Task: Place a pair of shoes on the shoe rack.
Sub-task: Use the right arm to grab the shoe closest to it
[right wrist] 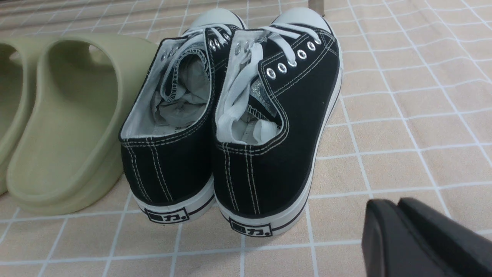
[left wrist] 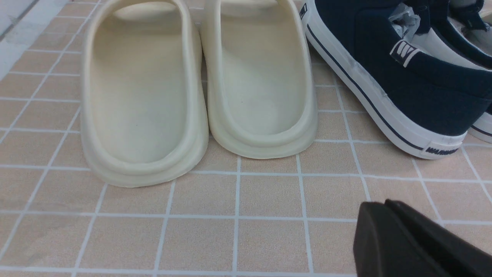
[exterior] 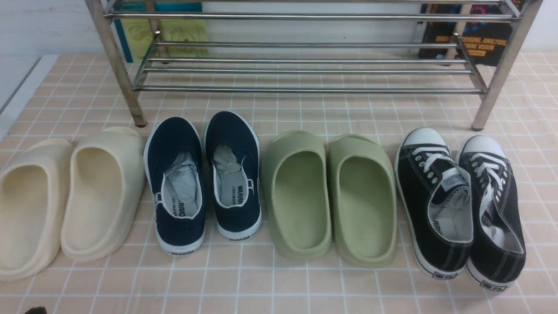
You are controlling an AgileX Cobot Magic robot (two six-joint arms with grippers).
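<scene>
Two black canvas sneakers (exterior: 436, 218) (exterior: 497, 235) with white laces and toe caps stand side by side on the tiled cloth at the right, toes toward the steel shoe rack (exterior: 305, 89). The rack's bar shelves hold nothing. In the right wrist view the sneakers (right wrist: 276, 154) show heel-first, paper stuffed inside. My right gripper (right wrist: 396, 206) is shut and empty, low behind and to the outer side of the pair. My left gripper (left wrist: 384, 207) is shut and empty, behind the cream clogs and navy shoes.
In the row from the left stand cream clogs (exterior: 65, 196), navy slip-ons (exterior: 205, 174) and green clogs (exterior: 331, 196). Books (exterior: 471, 39) lean behind the rack. The rack's front right leg (exterior: 492, 87) stands just ahead of the sneakers. A white strip (exterior: 22, 87) borders the cloth at the left.
</scene>
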